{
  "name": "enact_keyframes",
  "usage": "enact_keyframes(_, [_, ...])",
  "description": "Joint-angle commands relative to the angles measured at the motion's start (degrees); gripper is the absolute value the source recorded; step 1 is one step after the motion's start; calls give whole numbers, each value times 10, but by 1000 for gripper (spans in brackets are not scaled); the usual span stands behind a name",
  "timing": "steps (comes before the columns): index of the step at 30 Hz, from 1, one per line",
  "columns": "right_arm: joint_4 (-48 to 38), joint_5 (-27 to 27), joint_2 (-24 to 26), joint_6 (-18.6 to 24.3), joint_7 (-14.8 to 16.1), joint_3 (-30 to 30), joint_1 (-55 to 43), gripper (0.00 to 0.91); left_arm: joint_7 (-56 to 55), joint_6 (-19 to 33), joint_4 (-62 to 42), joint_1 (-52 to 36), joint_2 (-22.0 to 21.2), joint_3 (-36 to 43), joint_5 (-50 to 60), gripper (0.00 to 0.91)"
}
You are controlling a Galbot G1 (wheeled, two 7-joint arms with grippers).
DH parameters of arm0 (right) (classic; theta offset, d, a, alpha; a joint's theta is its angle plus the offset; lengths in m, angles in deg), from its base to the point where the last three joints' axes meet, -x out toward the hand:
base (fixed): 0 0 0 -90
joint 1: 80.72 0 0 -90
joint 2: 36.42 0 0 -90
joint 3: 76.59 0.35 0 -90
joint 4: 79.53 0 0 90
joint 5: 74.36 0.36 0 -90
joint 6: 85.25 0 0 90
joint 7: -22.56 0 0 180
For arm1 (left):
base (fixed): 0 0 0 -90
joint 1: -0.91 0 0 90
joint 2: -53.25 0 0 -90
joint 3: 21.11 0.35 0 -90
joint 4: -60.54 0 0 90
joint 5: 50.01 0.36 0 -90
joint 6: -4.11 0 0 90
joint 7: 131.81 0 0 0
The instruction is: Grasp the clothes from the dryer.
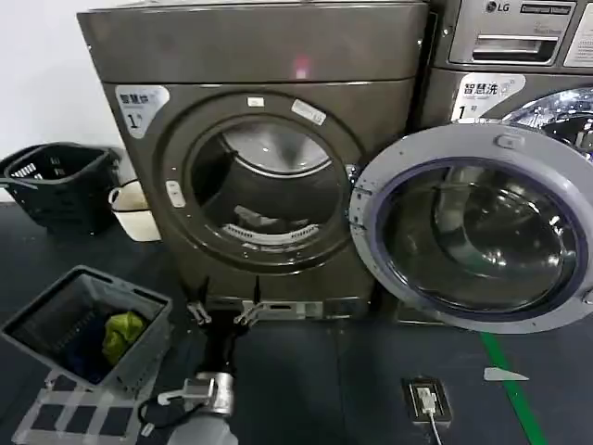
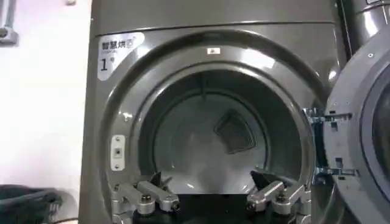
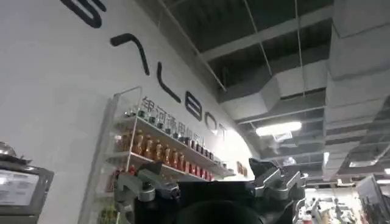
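Beyond the open left gripper (image 1: 222, 313), clothes (image 1: 262, 222) lie inside.

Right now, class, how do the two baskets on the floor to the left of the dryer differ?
The grey basket sits nearer the camera and is tilted; the black basket stands farther back by the wall. The grey basket holds a yellow-green cloth and a dark blue cloth; what is inside the black basket cannot be made out. Both are slatted laundry baskets resting on the dark floor.
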Motion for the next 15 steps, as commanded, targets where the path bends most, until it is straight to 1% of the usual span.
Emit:
enact_keyframes(1, [0, 1, 0, 15, 3, 0, 0, 907, -1, 1, 1, 1, 0, -1, 0, 907])
enact_keyframes(5, [1, 1, -2, 28, 6, -3, -1, 907, -1, 1, 2, 0, -1, -7, -1, 907])
enact_keyframes(8, [3, 0, -4, 31, 12, -4, -2, 907, 0, 2, 2, 0, -2, -9, -2, 907])
enact_keyframes(15, [3, -1, -6, 34, 13, -8, -6, 907, 0, 1, -3, -2, -4, -9, -2, 907])
